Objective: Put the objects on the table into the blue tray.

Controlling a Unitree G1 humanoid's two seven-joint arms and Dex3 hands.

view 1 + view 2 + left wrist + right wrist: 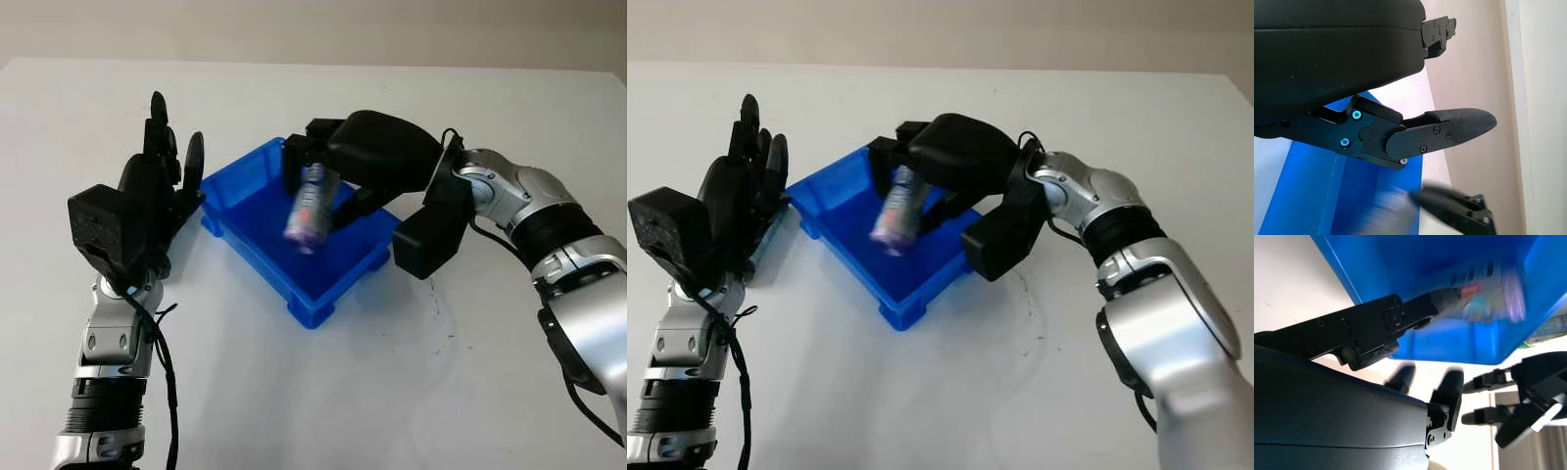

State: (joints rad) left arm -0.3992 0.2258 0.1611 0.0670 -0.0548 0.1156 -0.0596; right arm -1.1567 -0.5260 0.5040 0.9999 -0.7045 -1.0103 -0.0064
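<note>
Two black hands are seen over a white table (323,392). The right hand (338,171) is held above the far side of the blue tray (245,240), and a blurred, pale cylindrical bottle (310,208) with a red band is seen just below its fingers, tilted over the tray's interior; whether the fingers are clasped on the bottle or parted from it cannot be told. The tray is placed directly beneath this hand, set at an angle on the table. The left hand (162,181) is raised just beside the tray's near-left wall, open and empty, its fingers pointed upward and away from the robot
</note>
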